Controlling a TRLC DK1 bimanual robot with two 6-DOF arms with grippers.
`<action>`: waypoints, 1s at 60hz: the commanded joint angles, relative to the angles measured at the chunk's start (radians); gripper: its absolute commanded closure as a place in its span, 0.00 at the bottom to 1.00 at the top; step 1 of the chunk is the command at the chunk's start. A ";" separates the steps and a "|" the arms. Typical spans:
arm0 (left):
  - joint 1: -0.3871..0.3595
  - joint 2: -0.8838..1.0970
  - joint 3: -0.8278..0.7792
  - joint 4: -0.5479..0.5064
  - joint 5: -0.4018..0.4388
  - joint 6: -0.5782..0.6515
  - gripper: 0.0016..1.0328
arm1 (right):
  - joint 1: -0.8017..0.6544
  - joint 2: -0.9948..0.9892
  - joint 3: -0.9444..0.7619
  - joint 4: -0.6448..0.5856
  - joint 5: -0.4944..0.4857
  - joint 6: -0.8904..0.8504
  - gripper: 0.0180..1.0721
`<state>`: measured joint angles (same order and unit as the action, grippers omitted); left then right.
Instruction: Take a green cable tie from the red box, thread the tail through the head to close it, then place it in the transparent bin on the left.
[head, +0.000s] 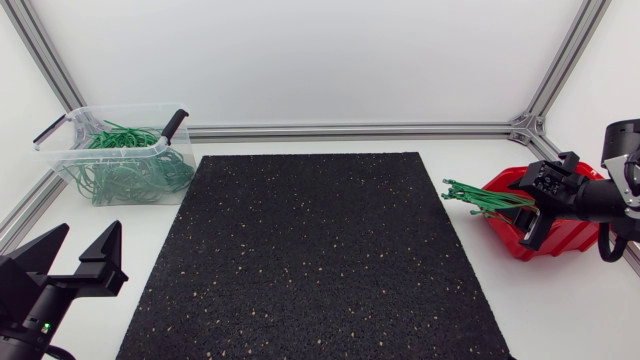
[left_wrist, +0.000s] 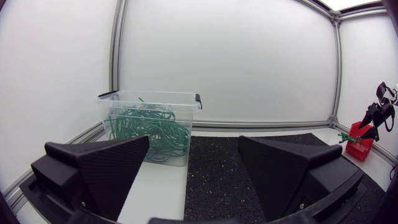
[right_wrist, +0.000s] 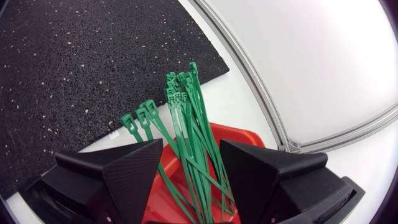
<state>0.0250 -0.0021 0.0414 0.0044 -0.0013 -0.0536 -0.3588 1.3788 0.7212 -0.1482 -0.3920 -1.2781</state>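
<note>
A bundle of straight green cable ties (head: 485, 198) sticks out of the red box (head: 560, 240) at the right, heads pointing towards the mat. My right gripper (head: 530, 205) hovers over the box's near end. In the right wrist view its fingers stand apart, open, with several cable ties (right_wrist: 180, 106) running through the gap above the red box (right_wrist: 163, 193). The transparent bin (head: 70, 170) at the back left holds a heap of closed green ties (head: 135, 165). My left gripper (head: 88, 240) rests open and empty at the front left, facing the bin (left_wrist: 149, 124).
A black speckled mat (head: 320, 250) covers the middle of the table. An aluminium frame rail (head: 350, 130) runs along the back edge, with posts at the corners. The bin has black handle clips at both ends.
</note>
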 joint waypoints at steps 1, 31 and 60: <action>0.001 -0.009 -0.038 -0.026 0.000 -0.022 0.03 | 0.018 0.017 -0.040 0.021 0.010 0.014 0.35; 0.001 -0.009 -0.038 -0.027 0.000 -0.022 0.03 | 0.023 -0.129 -0.111 -0.019 0.010 -0.006 0.35; 0.004 -0.009 -0.038 -0.029 0.000 -0.020 0.03 | -0.009 -0.158 -0.192 -0.014 0.002 -0.067 0.35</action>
<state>0.0250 -0.0021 0.0414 0.0040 -0.0013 -0.0536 -0.3538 1.2411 0.5537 -0.1562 -0.3820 -1.3136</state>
